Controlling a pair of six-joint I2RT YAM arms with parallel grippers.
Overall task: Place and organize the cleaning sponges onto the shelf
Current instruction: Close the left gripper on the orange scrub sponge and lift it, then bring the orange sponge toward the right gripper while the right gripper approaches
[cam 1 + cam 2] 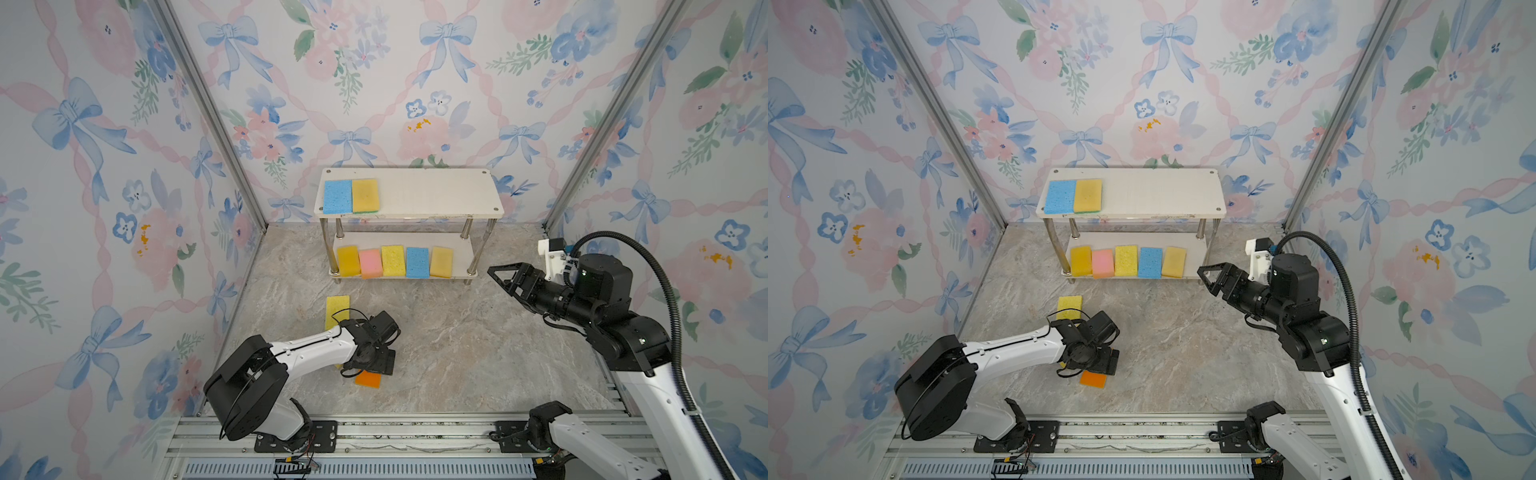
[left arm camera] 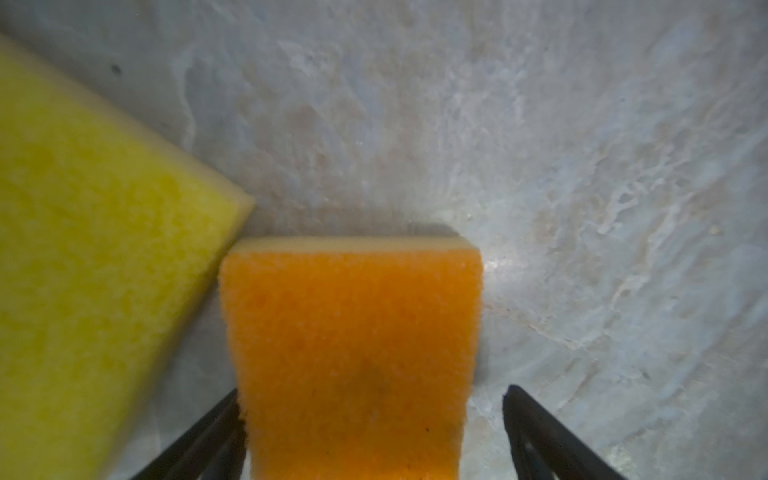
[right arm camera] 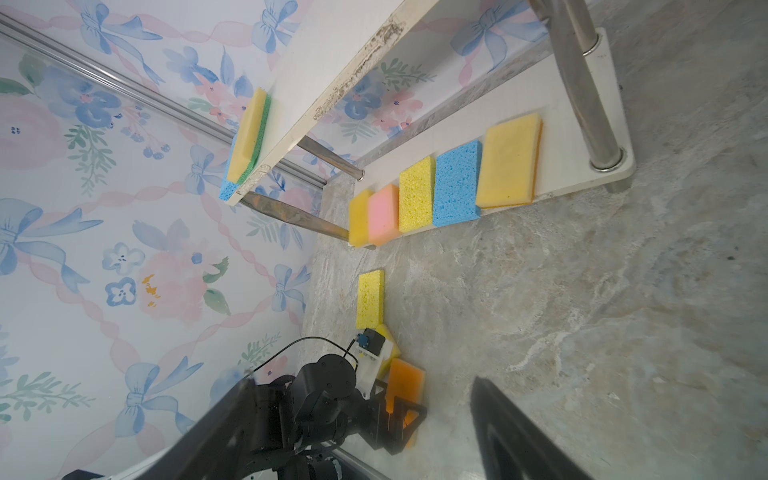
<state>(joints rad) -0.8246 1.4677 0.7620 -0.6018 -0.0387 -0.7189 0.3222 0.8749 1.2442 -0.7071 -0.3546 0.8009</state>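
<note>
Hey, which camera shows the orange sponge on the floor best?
The left wrist view: the orange sponge fills the middle, its pale layer visible, between the open jaws of the left gripper. In both top views only a corner pokes out from under that arm's wrist. The right wrist view shows it small, partly behind the gripper.

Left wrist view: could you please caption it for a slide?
Open fingers straddle an orange sponge lying beside a yellow sponge.

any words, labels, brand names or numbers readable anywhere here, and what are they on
None: no word, number or brand can be read in any view.
The sponges, the shelf, the floral wallpaper, the left arm and the right arm show no writing.
</note>
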